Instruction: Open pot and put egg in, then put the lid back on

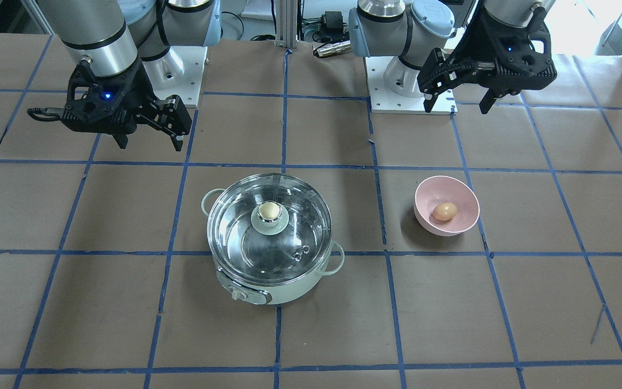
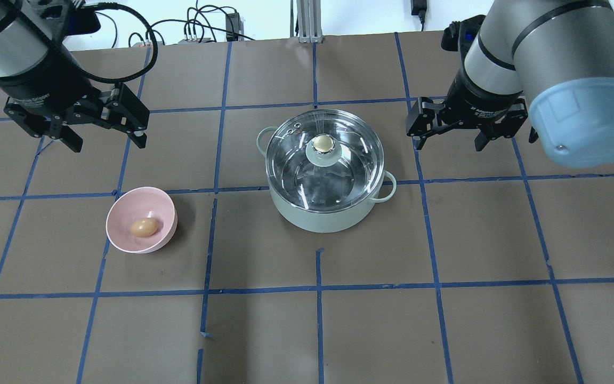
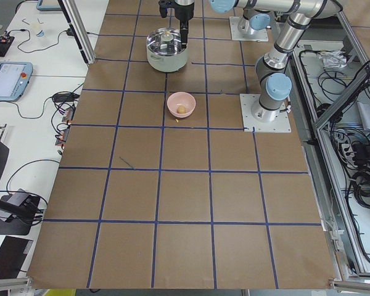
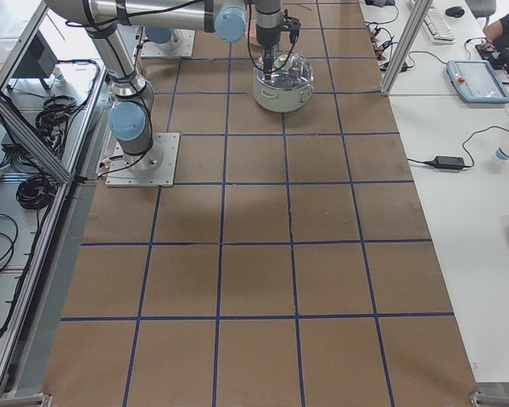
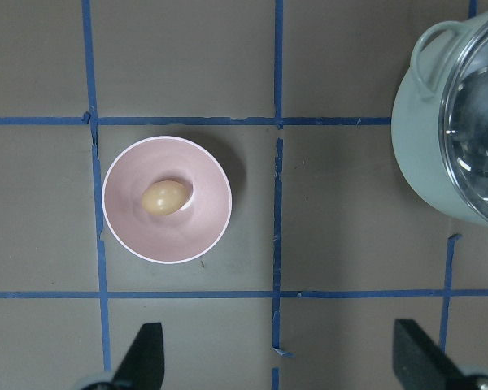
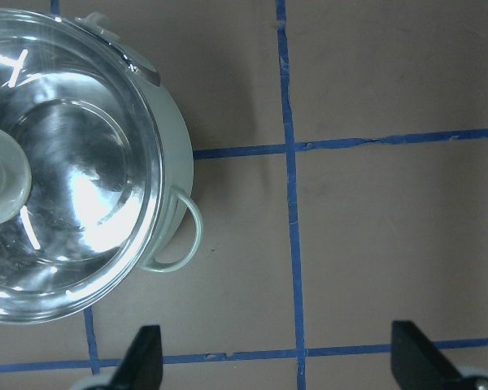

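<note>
— Fingers point(image 5: 142, 357) on the left gripper point(image 2: 108, 144) are spread wide, nothing between them. Same on the other side?

— Same. The right gripper point(image 2: 450, 144) hangs with its two fingers point(image 6: 144, 357) well apart and grips nothing. Both grippers are up above the table point(image 1: 127, 302), touching none of the things on it.

— Where's the egg point(image 1: 444, 211)?

— Lying on its side at the bottom of the pink bowl point(image 1: 465, 200). That bowl sits on the brown paper on the robot's left, near the left gripper and well apart from the pot point(image 1: 276, 289).

— And the pot itself?

— About mid-table, between the two arms, standing over a crossing of the blue tape point(image 1: 284, 129) lines. It's pale mint green, with a loop handle on either side and its dial facing away from the robot.

— Lid on or off?

— On. The lid point(image 1: 295, 237) is seated flat on the rim. It's clear glass, so the shiny steel inside shows straight through. The beige knob point(image 1: 269, 210) stands upright at the centre on a pale green base, and I can make out a small vent hole near the edge.

— How do the grippers stand to all that?

— The right one is off to the pot's side, not over it. The left one is up near the bowl, and its wrist camera looks straight down on the bowl and egg, with one edge of the pot at the side.
</note>
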`<state>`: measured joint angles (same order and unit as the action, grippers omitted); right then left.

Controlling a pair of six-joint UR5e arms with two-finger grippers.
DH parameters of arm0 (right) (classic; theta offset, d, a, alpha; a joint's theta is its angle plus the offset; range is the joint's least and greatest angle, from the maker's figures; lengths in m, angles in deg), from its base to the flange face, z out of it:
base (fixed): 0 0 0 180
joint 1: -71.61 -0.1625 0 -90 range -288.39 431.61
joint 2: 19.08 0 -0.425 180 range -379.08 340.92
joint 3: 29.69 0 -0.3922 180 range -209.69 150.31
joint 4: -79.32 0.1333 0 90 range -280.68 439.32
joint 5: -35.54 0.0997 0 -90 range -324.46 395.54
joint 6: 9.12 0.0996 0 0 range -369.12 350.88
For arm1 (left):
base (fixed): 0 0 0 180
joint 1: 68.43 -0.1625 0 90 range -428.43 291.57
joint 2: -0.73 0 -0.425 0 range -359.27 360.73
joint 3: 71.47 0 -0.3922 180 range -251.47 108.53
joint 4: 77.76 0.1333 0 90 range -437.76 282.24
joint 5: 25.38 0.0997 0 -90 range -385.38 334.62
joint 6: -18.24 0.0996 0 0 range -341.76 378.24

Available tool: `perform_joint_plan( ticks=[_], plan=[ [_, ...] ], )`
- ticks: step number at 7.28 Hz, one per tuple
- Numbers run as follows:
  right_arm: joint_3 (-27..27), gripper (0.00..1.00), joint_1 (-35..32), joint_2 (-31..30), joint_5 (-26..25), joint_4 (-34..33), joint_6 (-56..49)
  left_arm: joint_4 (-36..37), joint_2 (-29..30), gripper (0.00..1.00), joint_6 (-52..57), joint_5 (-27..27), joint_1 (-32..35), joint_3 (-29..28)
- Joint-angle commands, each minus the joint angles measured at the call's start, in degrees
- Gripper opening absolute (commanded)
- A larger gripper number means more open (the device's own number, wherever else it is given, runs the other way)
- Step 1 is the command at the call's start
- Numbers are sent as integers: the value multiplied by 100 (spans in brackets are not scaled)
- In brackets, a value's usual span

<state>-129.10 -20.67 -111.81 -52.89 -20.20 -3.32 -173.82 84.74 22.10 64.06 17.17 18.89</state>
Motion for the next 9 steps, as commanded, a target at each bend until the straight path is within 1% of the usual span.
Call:
perform_joint_plan(
  ticks=[1, 6, 8, 9],
  plan=[
    [-139, 100, 9, -35, -8, -84, -26, -27, -8, 100, 44, 3, 0, 17],
    [-158, 100, 0, -61, 19, -103, -9, -36, -34, 100, 53, 29, -61, 105],
    [-123, 100, 9, -122, -7, -103, 9, -27, -43, 100, 228, 38, -70, 254],
    [-157, 100, -9, -149, 45, -103, 52, -10, -43, 100, 237, 125, -70, 264]
  ],
)
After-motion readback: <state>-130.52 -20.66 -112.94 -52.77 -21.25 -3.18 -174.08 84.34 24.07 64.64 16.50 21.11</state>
